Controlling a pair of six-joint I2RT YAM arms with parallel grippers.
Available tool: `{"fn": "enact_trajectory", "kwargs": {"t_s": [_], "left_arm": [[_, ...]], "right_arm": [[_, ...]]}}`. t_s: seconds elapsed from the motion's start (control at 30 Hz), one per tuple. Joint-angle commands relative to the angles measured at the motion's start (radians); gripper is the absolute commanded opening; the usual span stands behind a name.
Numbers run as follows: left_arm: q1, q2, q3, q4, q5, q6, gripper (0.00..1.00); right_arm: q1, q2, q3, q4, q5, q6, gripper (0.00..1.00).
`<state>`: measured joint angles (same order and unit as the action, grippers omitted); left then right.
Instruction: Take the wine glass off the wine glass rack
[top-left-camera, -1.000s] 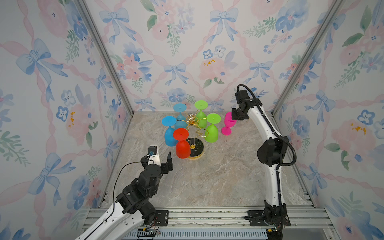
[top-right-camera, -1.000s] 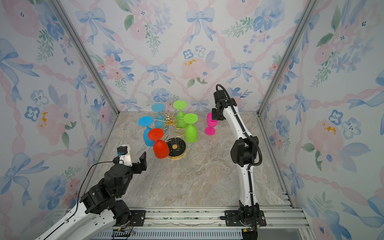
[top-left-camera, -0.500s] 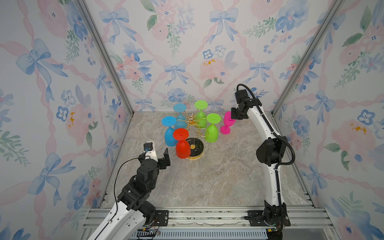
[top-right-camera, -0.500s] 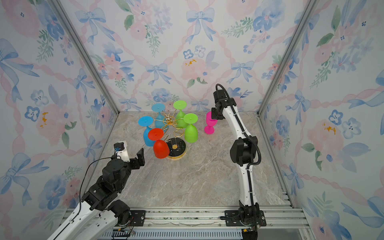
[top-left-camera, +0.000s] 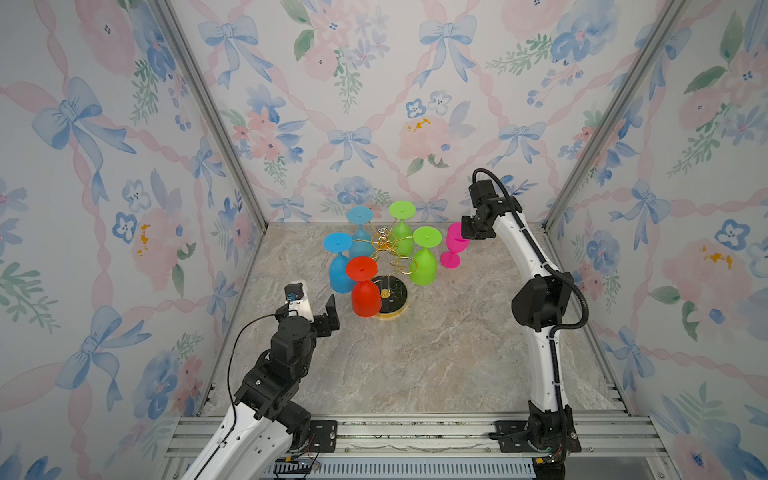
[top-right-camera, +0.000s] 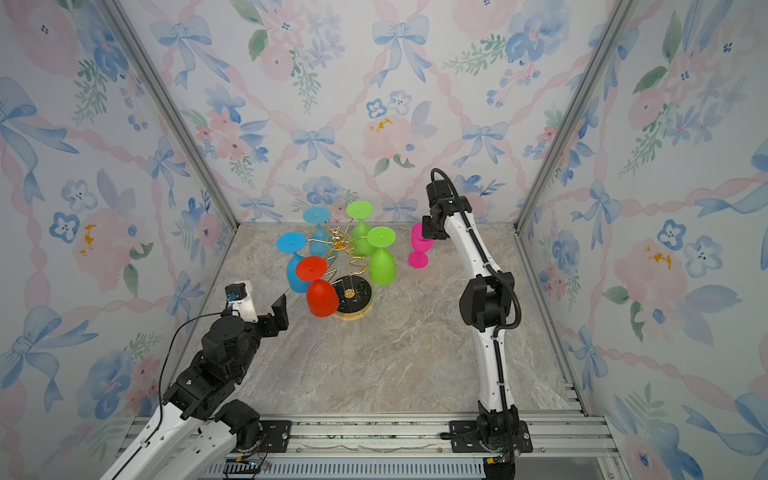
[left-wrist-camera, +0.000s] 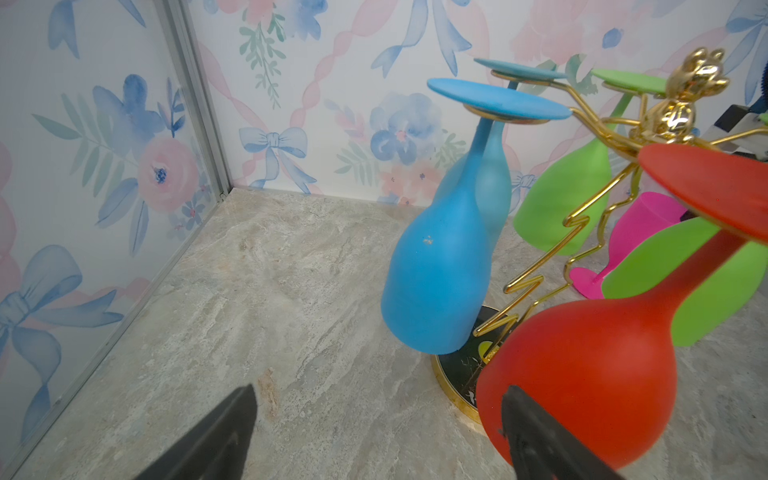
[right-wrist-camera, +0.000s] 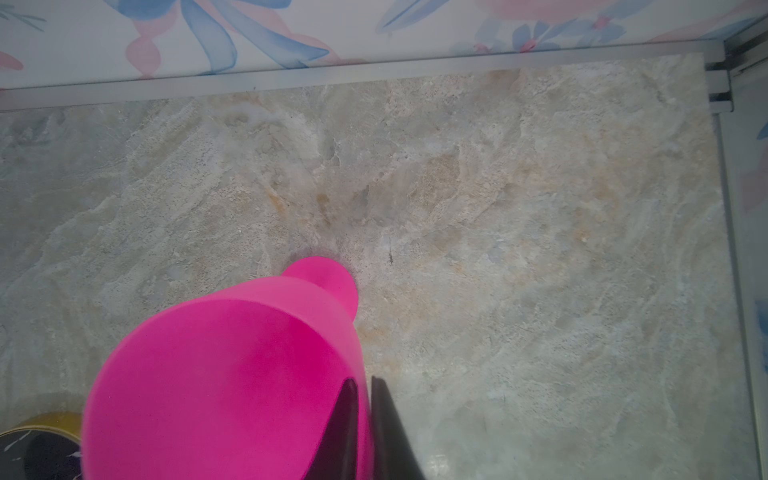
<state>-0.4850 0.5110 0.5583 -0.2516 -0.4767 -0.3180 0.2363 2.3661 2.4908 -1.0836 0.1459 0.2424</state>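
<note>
Two right fingers (right-wrist-camera: 392, 432) straddle the rim of the pink wine glass (right-wrist-camera: 232, 374), one inside, one outside. Pinching or not, I can't tell. It stands upright on the bench (top-left-camera: 436, 353), just beside the wine glass rack (top-left-camera: 382, 241). My left fingers (left-wrist-camera: 220, 440) gape wide, empty, near the hanging red glass (left-wrist-camera: 582, 374).

You have no text, label, brand or number that can be read in any view. On the black base of the wine glass rack (left-wrist-camera: 457, 374), which lies at 3 o'clock of the red glass (left-wrist-camera: 582, 374) in both top views, a small yellow-green patch shows. You cannot tell whether it is a sign.
</note>
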Motion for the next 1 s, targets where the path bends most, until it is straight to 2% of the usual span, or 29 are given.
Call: {"fn": "enact_trajectory", "kwargs": {"t_s": [0.0,0.13,0.3,0.57,0.7,0.97], "left_arm": [[0.009,0.002,-0.014,0.028,0.02,0.014,0.94],[0.011,0.001,-0.016,0.029,0.023,0.014,0.94],[0.013,0.0,-0.015,0.029,0.023,0.013,0.94],[0.016,0.005,-0.016,0.029,0.028,0.014,0.94],[0.019,0.007,-0.016,0.029,0.029,0.016,0.94],[0.028,0.014,-0.013,0.031,0.039,0.016,0.94]], "right_arm": [[-0.009,0.007,0.028,0.003,-0.011,-0.003,0.14],[-0.015,0.001,0.03,0.012,-0.03,0.0,0.2],[-0.023,-0.012,0.033,0.021,-0.053,0.007,0.23],[-0.029,-0.07,0.034,0.029,-0.065,0.011,0.41],[-0.029,-0.118,0.028,0.023,-0.071,0.015,0.45],[-0.01,-0.289,-0.126,0.051,-0.116,0.036,0.58]]}}
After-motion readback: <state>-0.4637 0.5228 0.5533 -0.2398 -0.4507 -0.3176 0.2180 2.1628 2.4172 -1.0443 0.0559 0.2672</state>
